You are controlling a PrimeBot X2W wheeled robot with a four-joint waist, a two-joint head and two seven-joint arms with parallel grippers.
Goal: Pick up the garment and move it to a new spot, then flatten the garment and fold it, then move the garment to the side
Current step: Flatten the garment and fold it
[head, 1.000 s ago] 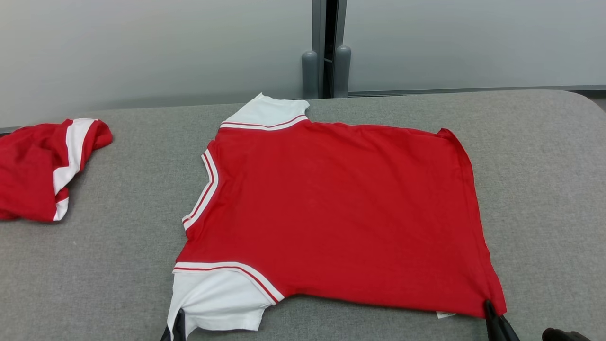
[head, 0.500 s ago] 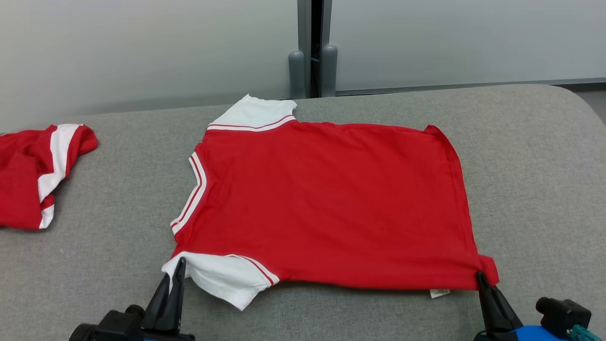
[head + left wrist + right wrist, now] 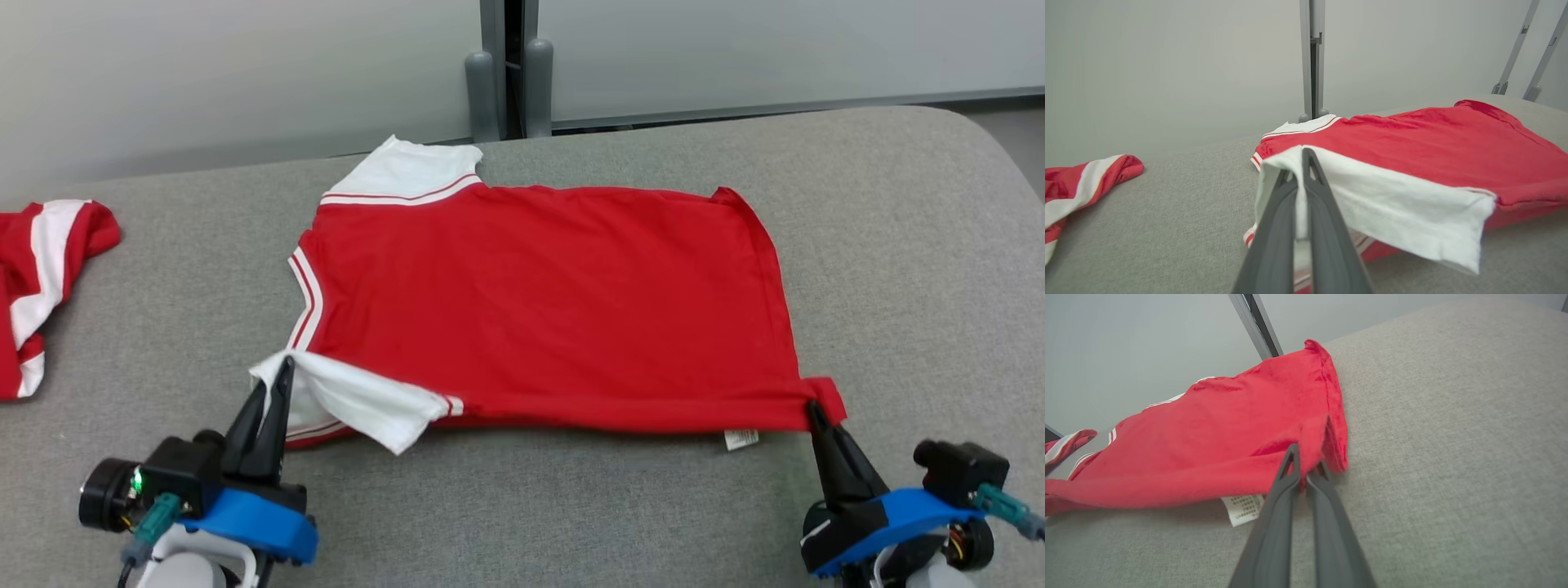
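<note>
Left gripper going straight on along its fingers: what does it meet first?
Shut on the white sleeve, the left gripper would probably run onto the red shirt near its collar; depth unclear.

**Even Light, Soft Focus Up Close**

Diffuse light is falling from overhead, lighting the grey surface [image 3: 571,506] evenly. The red garment [image 3: 539,302] is throwing only a thin, soft shadow under its raised near edge. The head view is rendering everything crisply. In the wrist views the dark fingers [image 3: 1327,245] are smearing out of focus close to the lens, and the wall posts [image 3: 1514,53] are leaning at the frame edge.
</note>
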